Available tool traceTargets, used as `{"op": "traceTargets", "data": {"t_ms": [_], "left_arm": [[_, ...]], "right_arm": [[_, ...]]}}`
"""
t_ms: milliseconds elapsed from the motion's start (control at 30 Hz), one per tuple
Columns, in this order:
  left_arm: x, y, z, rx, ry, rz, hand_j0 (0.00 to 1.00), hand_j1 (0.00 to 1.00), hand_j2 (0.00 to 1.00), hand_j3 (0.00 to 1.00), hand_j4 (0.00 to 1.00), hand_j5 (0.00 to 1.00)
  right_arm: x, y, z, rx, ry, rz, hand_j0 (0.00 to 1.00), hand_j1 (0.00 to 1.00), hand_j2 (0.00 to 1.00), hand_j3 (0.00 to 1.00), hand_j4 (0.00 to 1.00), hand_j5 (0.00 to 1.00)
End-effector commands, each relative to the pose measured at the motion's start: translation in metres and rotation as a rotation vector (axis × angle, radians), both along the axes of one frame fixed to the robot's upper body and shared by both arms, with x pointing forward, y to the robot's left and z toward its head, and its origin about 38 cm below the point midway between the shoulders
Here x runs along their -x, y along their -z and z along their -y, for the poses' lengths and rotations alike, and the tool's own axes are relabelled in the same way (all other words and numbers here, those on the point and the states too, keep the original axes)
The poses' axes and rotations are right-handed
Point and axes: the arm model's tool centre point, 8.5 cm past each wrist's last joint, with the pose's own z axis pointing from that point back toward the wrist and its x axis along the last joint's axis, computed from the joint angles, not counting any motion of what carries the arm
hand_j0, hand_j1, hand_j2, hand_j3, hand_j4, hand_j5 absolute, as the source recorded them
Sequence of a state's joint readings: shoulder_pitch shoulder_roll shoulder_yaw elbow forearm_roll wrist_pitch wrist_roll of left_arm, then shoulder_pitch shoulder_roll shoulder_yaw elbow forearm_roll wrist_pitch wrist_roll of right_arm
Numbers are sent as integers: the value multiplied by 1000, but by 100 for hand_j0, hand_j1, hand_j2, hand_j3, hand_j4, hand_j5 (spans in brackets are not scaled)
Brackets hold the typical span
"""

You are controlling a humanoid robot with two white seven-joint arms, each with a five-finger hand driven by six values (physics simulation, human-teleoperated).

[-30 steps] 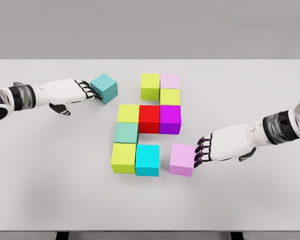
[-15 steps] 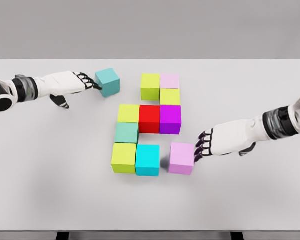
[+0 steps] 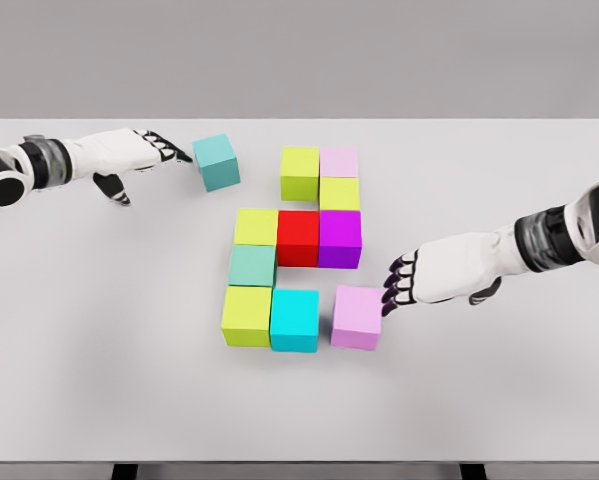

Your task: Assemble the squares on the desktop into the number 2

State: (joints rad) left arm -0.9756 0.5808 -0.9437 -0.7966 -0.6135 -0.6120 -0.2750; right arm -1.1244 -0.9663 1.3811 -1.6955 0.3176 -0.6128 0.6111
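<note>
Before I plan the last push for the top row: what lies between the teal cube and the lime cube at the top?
Nothing: in the head view, only bare table separates the teal cube from the top lime cube.

Table (image 3: 99,330): plain pale grey, backdrop grey.

Loose cube (image 3: 216,162): teal.

Top row: lime-green cube (image 3: 300,172), pale pink cube (image 3: 339,163); beneath pink one, yellow-green cube (image 3: 340,193).

Middle row: yellow-green cube (image 3: 256,227), red cube (image 3: 299,237), vivid purple cube (image 3: 340,238).

Below: muted sea-green cube (image 3: 252,266), then lime cube (image 3: 247,315), bright cyan cube (image 3: 294,319), lilac-pink cube (image 3: 356,317).

Left hand (image 3: 147,150), right hand (image 3: 429,277): white shells, dark finger segments. Forearms white with black and grey bands.
</note>
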Motion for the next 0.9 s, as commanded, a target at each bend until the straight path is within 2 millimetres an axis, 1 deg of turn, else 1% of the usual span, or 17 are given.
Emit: {"op": "traceTargets", "data": {"t_ms": [0, 100, 200, 233, 300, 433, 533, 600, 633, 800, 867], "left_arm": [[-3, 9, -1, 10, -27, -22, 100, 100, 100, 100, 100, 100], [-11, 7, 5, 18, -44, -23, 100, 100, 100, 100, 100, 100], [-14, 9, 6, 19, -57, -31, 100, 100, 100, 100, 100, 100], [-16, 8, 9, 16, -53, -29, 100, 100, 100, 100, 100, 100], [-17, 11, 11, 13, -60, -36, 100, 100, 100, 100, 100, 100], [-19, 9, 15, 13, -53, -31, 100, 100, 100, 100, 100, 100], [-20, 10, 13, 13, -61, -33, 100, 100, 100, 100, 100, 100], [-21, 6, 12, 12, -66, -28, 100, 100, 100, 100, 100, 100], [-22, 7, 14, 15, -65, -30, 100, 100, 100, 100, 100, 100], [-26, 6, 16, 19, -79, -35, 100, 100, 100, 100, 100, 100], [-29, 3, 22, 24, -76, -32, 100, 100, 100, 100, 100, 100]], "right_arm": [[0, 0, -3, -7, -5, -2, 100, 100, 100, 100, 100, 100], [1, 0, -7, -11, -13, -3, 100, 100, 100, 100, 100, 100], [1, 0, -7, -12, -15, -3, 100, 100, 100, 100, 100, 100], [1, 0, -10, -14, -20, -4, 100, 100, 100, 100, 100, 100], [1, 0, -12, -16, -24, -4, 100, 100, 100, 100, 100, 100], [1, 0, -12, -16, -26, -3, 100, 100, 100, 100, 100, 100], [1, 0, -12, -16, -26, -3, 100, 100, 100, 100, 100, 100], [1, 0, -13, -16, -27, -3, 100, 100, 100, 100, 100, 100], [1, 0, -13, -17, -29, -3, 100, 100, 100, 100, 100, 100], [0, -1, -14, -19, -28, -1, 100, 100, 100, 100, 100, 100], [0, -1, -13, -18, -27, 0, 100, 100, 100, 100, 100, 100]]}}
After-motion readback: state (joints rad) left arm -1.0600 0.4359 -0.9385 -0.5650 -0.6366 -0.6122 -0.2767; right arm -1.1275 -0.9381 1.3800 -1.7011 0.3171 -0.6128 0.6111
